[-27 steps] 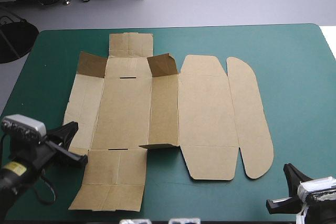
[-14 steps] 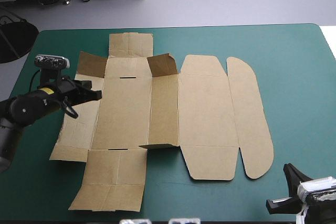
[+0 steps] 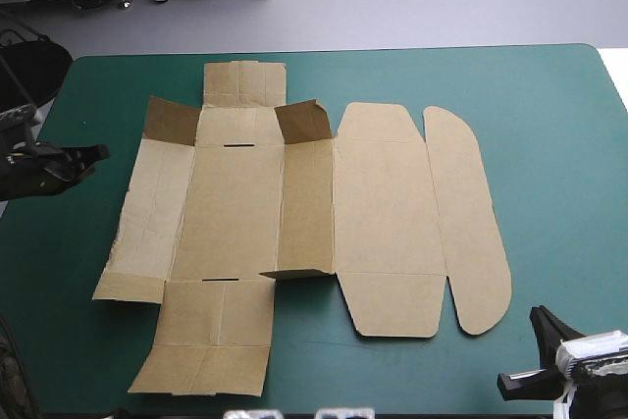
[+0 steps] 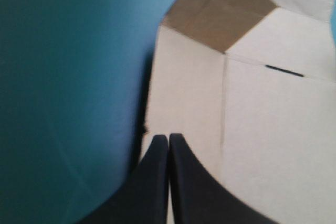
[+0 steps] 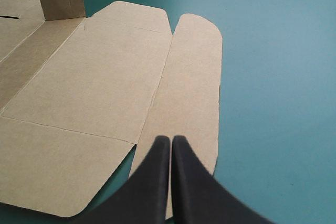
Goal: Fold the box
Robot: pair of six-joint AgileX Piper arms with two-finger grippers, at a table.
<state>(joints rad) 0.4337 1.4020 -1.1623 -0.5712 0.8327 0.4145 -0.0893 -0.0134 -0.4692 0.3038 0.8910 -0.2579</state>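
The brown box point(image 3: 294, 213) lies spread out on the teal-green cover, mostly flat. Two small corner flaps point(image 3: 302, 121) stand up near its far side, and a short wall point(image 3: 297, 272) is raised near the front. My left gripper point(image 3: 98, 153) is shut and empty, at the table's left side just left of the box's left panel. In the left wrist view its tip point(image 4: 168, 138) points at that panel's point(image 4: 184, 108) outer edge, with a raised flap point(image 4: 220, 17) ahead. My right gripper point(image 3: 537, 316) is shut and empty near the front right corner, pointing at the rounded lid flap point(image 5: 191, 77).
Teal-green cover point(image 3: 559, 125) lies bare to the right of the box. The table's left edge point(image 3: 44, 134) is close beside my left gripper. The box's long front flap point(image 3: 211, 336) reaches toward the table's front edge.
My left arm swung from the front left corner up over the box's left panel, then drew back left off the sheet. The box and right arm have not moved.
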